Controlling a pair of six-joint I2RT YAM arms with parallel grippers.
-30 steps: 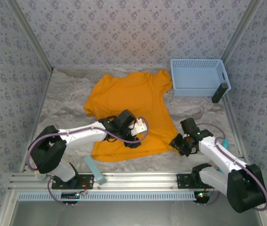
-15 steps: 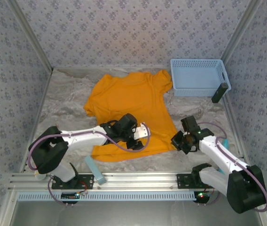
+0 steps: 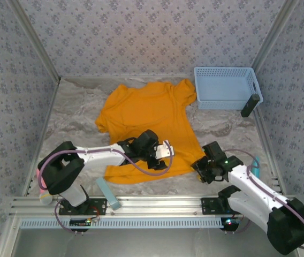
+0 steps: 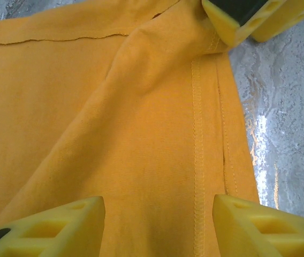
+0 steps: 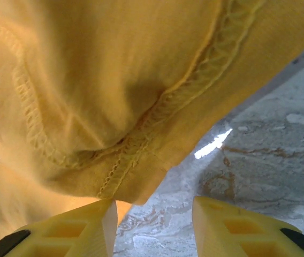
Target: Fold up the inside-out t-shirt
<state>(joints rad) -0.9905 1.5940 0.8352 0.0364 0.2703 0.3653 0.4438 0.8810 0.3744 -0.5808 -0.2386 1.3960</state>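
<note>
orange t-shirt [image 3: 146,112] spread on the table [image 3: 71,123], left claw [image 4: 157,214] apart over the hem, right claw [image 5: 154,211] apart too — right at the shirt's near corner

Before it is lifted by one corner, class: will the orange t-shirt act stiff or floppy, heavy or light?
Probably floppy: the t-shirt lies flat with soft creases. Likely light: up close, the cloth looks thin. Pushed, it would probably bunch up rather than slide whole.
</note>
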